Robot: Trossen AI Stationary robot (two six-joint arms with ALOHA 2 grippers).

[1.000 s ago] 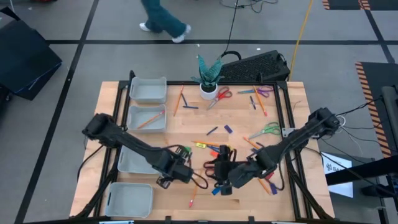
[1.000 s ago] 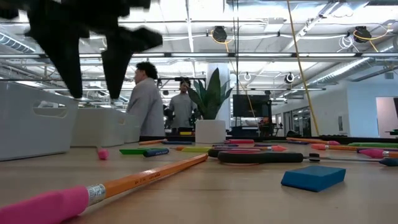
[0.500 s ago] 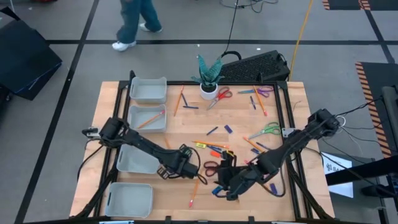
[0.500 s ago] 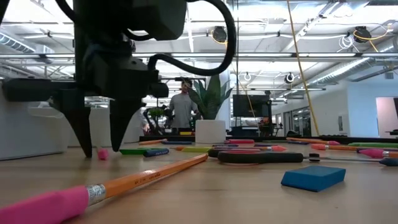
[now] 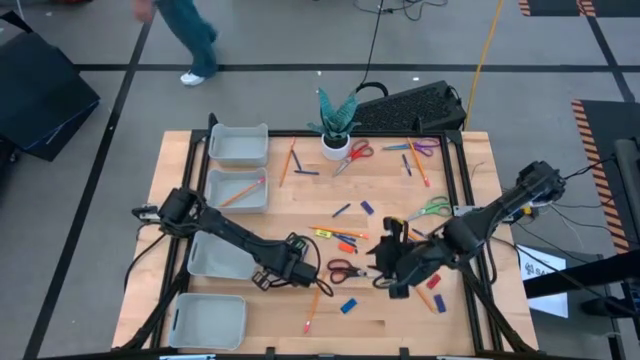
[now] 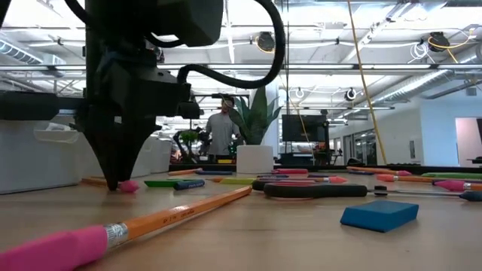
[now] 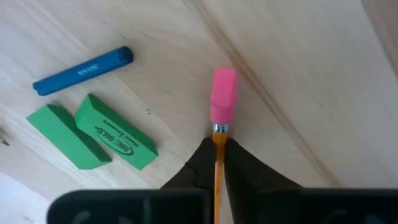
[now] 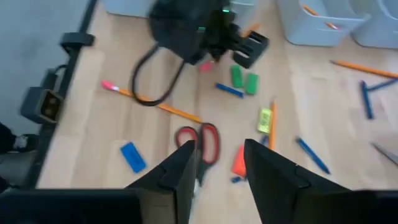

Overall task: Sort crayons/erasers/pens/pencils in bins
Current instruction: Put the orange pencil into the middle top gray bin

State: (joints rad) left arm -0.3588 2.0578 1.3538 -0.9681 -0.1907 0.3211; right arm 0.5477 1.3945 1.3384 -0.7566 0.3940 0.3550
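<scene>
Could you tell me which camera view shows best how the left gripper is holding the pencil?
The left wrist view: the left gripper has its jaws shut on the pencil just behind its pink eraser tip. The low view shows only the gripper's dark bulk above that tip; the high view shows where it is, but no grip detail; the right wrist view is blurred.

Four bins [image 5: 238,145] line the table's [image 5: 290,200] left edge, pencils [image 5: 312,312] scattered rightward.

Four bins [image 5: 238,144], two green erasers [image 7: 115,132]
</scene>
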